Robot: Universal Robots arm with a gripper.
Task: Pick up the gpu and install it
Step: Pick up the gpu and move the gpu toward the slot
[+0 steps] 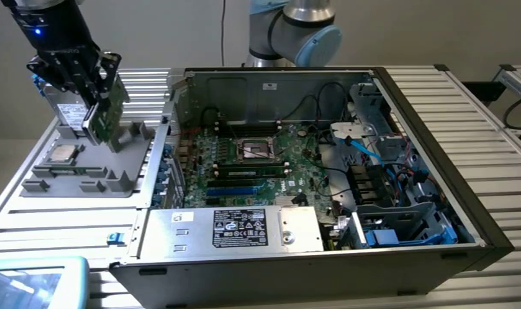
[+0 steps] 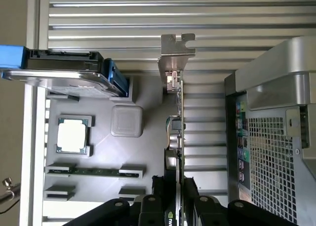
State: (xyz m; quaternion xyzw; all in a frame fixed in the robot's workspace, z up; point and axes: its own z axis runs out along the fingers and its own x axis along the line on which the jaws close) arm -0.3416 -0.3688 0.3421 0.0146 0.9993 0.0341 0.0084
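The gripper [image 1: 90,87] has its jaws closed on the single gpu [image 1: 113,112], holding it on edge over the grey tray [image 1: 71,183], at about nine o'clock from the one open computer case [image 1: 234,84]. The card looks light, stiff and fragile, so it is best pinched on its bare board edges, clear of its silver bracket [image 2: 176,51]. The tray also carries one processor [image 2: 72,135], one drive [image 2: 64,70] and one memory stick [image 2: 94,170].

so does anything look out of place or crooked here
Nothing really stands out. The gpu is gripped straight in the claw, beside the open computer case. The other parts sit in their pockets in the grey tray, and nothing looks spilled or broken.
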